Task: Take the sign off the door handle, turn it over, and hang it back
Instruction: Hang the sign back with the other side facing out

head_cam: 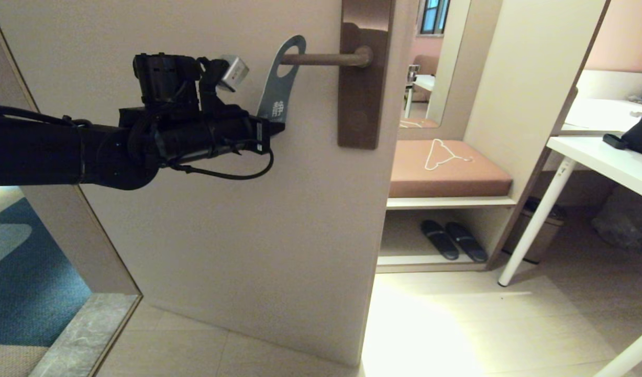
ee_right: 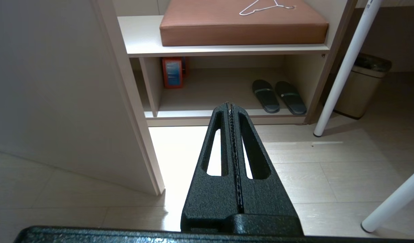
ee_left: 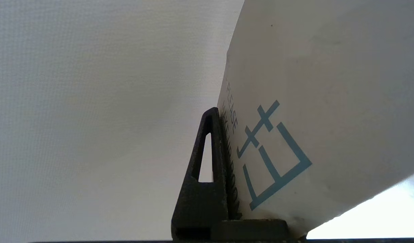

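Observation:
The sign (head_cam: 280,84) has its oval hole around the free end of the bronze door handle (head_cam: 326,58), its slate blue side facing me, and tilts down to the left. My left gripper (head_cam: 268,127) is shut on the sign's lower end. In the left wrist view the off-white "PLEASE MAKE UP ROOM" side (ee_left: 311,111) lies against one black finger (ee_left: 202,175); the other finger is hidden behind the card. My right gripper (ee_right: 230,108) is shut and empty, well above the floor, out of the head view.
The beige door (head_cam: 237,220) carries the tall bronze backplate (head_cam: 360,78). To the right are a bench cushion (head_cam: 449,170) with a white wire coat hanger (head_cam: 444,153), slippers (head_cam: 452,240) below, a bin (head_cam: 541,230) and a white table (head_cam: 609,157).

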{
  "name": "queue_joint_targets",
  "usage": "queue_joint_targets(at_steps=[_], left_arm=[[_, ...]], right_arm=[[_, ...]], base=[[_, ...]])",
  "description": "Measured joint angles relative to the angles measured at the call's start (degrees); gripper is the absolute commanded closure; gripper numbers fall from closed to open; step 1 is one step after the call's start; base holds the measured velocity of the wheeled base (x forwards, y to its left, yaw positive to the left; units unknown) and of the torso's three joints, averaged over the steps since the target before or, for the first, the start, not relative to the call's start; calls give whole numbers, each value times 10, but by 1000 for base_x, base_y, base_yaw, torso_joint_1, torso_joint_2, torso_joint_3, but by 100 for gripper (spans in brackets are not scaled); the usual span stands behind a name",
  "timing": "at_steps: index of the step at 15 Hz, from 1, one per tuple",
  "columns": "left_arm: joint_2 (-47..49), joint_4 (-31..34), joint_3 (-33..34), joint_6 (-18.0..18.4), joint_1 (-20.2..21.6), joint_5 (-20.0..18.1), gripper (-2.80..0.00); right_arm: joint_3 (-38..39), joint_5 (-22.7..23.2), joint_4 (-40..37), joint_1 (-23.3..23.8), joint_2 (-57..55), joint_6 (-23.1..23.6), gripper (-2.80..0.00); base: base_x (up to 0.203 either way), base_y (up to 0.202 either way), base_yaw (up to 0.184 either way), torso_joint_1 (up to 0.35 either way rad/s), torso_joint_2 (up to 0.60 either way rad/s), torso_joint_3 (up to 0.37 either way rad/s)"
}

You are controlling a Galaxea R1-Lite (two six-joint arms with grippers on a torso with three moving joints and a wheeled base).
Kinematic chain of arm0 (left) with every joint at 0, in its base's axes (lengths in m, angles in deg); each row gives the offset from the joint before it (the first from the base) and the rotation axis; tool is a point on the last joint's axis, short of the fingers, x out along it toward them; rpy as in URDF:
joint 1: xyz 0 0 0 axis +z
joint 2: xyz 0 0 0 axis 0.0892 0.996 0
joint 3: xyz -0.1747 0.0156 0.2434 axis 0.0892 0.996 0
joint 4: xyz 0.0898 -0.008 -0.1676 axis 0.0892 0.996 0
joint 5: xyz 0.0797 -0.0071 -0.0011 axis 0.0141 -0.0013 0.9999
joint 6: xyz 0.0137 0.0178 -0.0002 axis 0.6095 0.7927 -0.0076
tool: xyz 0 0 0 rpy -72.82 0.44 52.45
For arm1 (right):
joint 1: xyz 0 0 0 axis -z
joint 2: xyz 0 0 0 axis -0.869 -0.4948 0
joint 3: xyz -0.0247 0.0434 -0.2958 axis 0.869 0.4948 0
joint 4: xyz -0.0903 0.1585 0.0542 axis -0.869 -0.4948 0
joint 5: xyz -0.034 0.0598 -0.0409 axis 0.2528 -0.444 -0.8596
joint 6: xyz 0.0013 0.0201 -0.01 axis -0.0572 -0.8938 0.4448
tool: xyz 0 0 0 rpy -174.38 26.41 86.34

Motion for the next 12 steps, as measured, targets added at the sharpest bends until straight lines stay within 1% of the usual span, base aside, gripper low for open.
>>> queue_joint_targets(at_steps=[4, 7, 11, 12], left_arm=[[2, -1, -2, 0, -14, 5, 0], [0, -1, 5, -1, -36, 30, 0], [-12, -4, 27, -1, -58, 31, 0], [-15, -5, 33, -1, -61, 31, -280]], right_arm=[[0, 0, 0, 0, 0, 0, 0], [0, 0, 0, 0, 0, 0, 0], [0, 0, 0, 0, 0, 0, 0], [0, 0, 0, 0, 0, 0, 0]], base=[[0, 0, 0, 0, 0, 0], [0, 0, 0, 0, 0, 0], [0, 0, 0, 0, 0, 0], [0, 0, 0, 0, 0, 0]])
